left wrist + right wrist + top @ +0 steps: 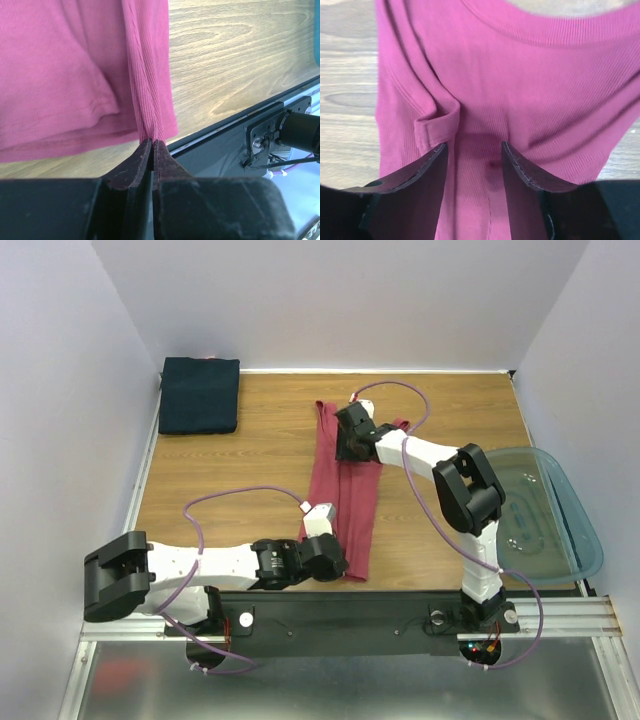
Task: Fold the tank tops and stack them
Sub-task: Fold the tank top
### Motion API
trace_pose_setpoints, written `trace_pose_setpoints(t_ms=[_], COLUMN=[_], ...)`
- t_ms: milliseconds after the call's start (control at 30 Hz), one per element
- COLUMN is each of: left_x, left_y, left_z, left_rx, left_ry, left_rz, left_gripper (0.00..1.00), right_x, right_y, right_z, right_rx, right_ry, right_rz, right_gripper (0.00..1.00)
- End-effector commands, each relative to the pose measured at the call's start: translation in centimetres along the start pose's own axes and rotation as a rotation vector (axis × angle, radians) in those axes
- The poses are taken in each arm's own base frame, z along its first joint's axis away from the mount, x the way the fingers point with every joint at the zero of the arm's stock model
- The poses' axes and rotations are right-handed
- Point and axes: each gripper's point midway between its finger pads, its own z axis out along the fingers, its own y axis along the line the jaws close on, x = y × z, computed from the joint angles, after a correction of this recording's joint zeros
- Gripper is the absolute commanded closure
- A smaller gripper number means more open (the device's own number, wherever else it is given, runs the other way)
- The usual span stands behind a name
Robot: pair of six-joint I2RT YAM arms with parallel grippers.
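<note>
The rose-red tank top (352, 512) lies lengthwise down the middle of the counter (230, 462), narrowed to a long strip; the left gripper (152, 144) is pressed together on a ridge of cloth at the near hem, probably to anchor or lift that end; the right gripper (475, 152) sits at the far, neckline end with its fingers spread either side of the fabric, pinching nothing; it likely has to close before both ends can be carried into a fold; the navy tank top (200, 395) rests as a flat rectangle in the far left corner, well apart, seemingly the base of the stack.
</note>
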Motion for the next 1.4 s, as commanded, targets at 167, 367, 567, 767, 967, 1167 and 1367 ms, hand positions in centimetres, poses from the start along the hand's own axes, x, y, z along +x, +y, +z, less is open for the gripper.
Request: trace_pose_setpoints(t_ms=[167, 367, 567, 767, 967, 1167, 1367], left_x=[-0.7, -0.3, 0.1, 0.9, 1.4, 1.5, 1.6], left_y=[0.1, 1.1, 2.1, 2.6, 3.0, 3.3, 3.3], left_z=[-1.0, -0.4, 0.1, 1.1, 1.6, 1.6, 1.7], left_rx=[-0.015, -0.049, -0.069, -0.085, -0.098, -0.102, -0.103], left_ry=[-0.021, -0.018, -0.021, -0.002, 0.010, 0.012, 0.018], left_rz=[-0.015, -0.018, -0.027, -0.019, -0.016, -0.020, -0.018], left_gripper=[0.85, 0.90, 0.98, 1.00, 1.00, 1.00, 1.00], right_x=[-4.7, -4.5, -4.6, -2.3, -0.3, 0.7, 1.2], right_y=[2.6, 2.7, 1.0, 0.6, 0.3, -0.2, -0.9], right_z=[-3.1, -4.0, -5.4, -4.6, -3.4, -2.4, -2.0], right_rx=[-0.107, -0.131, -0.083, -0.074, -0.030, 0.009, 0.065], right_ry=[-0.093, -0.086, -0.116, -0.064, -0.040, -0.030, -0.042], right_rz=[0.020, 0.023, 0.027, 0.014, 0.000, -0.023, -0.043], right_gripper=[0.46, 0.46, 0.47, 0.48, 0.55, 0.61, 0.60])
